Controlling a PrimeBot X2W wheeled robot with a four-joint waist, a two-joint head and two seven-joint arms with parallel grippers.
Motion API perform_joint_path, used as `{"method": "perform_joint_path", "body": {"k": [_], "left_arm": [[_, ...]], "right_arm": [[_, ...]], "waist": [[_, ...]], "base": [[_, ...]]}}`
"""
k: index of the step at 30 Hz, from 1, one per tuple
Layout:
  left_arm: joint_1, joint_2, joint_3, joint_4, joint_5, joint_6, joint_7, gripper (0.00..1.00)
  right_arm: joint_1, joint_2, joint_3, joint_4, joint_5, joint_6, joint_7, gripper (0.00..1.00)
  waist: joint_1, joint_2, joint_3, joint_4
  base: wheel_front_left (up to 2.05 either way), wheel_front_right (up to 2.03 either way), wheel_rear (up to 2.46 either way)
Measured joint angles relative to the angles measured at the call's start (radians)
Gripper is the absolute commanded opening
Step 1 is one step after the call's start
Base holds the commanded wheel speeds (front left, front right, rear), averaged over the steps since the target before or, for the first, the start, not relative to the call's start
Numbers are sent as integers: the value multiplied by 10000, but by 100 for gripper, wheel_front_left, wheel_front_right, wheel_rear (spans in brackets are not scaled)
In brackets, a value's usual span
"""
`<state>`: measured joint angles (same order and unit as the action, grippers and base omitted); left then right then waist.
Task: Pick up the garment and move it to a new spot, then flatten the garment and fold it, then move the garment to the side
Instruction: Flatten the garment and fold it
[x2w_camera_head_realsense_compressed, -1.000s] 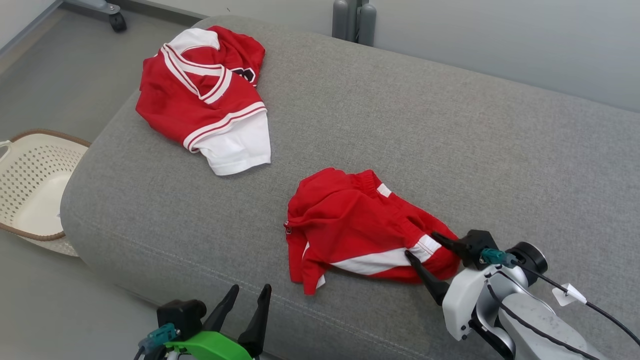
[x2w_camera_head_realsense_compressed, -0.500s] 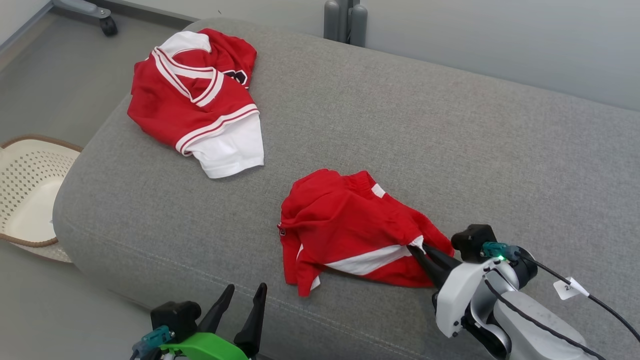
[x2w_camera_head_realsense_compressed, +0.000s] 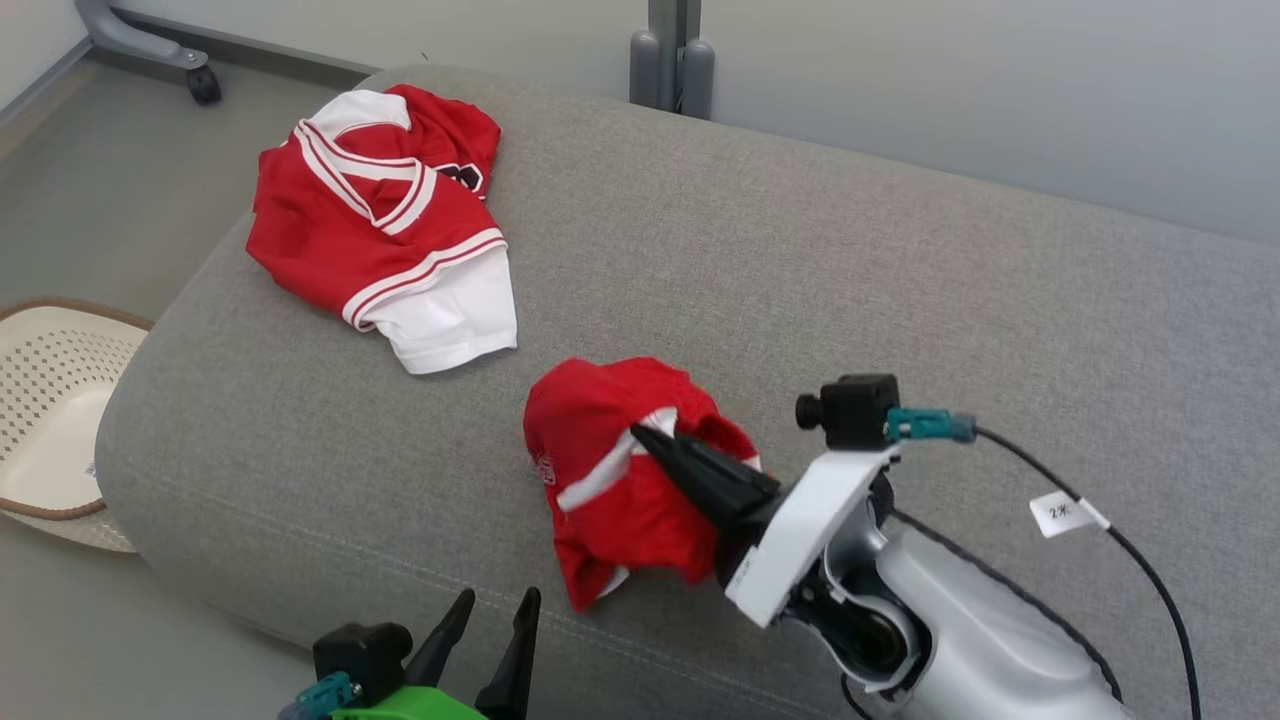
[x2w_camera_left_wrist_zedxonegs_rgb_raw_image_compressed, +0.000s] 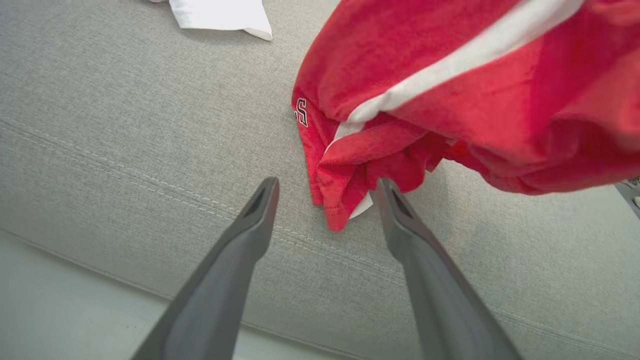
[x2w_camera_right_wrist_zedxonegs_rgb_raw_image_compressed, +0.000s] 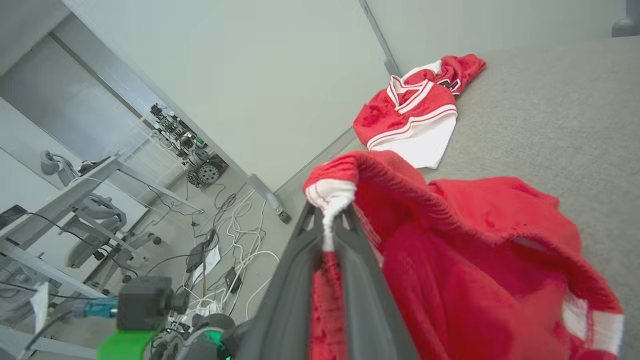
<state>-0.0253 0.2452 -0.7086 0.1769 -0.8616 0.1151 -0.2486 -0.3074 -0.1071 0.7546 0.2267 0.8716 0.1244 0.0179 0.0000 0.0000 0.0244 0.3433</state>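
Observation:
The garment, a pair of red shorts with white stripes, is bunched up near the front of the grey sofa cushion. My right gripper is shut on its white-striped hem and holds that part up off the cushion, while the lower end still touches the fabric. In the right wrist view the white hem is pinched between the fingers of the right gripper and the shorts hang to the right. My left gripper stands open by the cushion's front edge. In its own view the left gripper is just below the shorts' lowest corner.
A red and white jersey lies crumpled at the cushion's far left corner. A cream perforated basket stands on the floor to the left. A wheeled frame leg and a grey post stand behind the sofa.
My right gripper shut on the shorts' striped hem, then lifted and carried it left, bunching the shorts. The left gripper stayed open. The head camera shifted slightly.

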Motion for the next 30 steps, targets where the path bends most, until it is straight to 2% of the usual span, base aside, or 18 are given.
{"method": "perform_joint_path", "body": {"k": [3,5,11,14,23,28,30], "left_arm": [[4,-13,-27,-2,54,0,0,100],[12,-33,-46,-8,54,2,0,100],[146,-117,-50,-38,54,10,0,100],[286,-125,54,-84,54,10,0,100],[416,-276,-107,-276,38,-35,17,100],[407,-1068,-968,-307,-920,-1035,882,100],[340,-1141,-1275,-249,-1131,-1377,1269,100]], "right_arm": [[-331,138,-470,-512,871,0,96,0],[-507,12,-926,-529,1001,0,98,0],[-736,-1041,-2044,174,897,-58,320,0],[-736,-1323,-2646,387,901,-416,251,0],[-616,-1879,-3131,811,961,-1003,282,0],[-570,-1954,-3137,830,961,-1012,318,0],[-572,-1891,-3089,794,961,-1011,330,0]], "waist": [[0,0,-95,-2],[0,0,-148,7],[0,0,-212,41],[0,0,-196,0],[0,0,-14,-386],[0,1,183,-570],[0,0,272,-639]], "base": [[0,0,0],[0,0,0],[0,0,0],[0,0,0],[0,0,0],[0,0,0],[0,0,0]]}}
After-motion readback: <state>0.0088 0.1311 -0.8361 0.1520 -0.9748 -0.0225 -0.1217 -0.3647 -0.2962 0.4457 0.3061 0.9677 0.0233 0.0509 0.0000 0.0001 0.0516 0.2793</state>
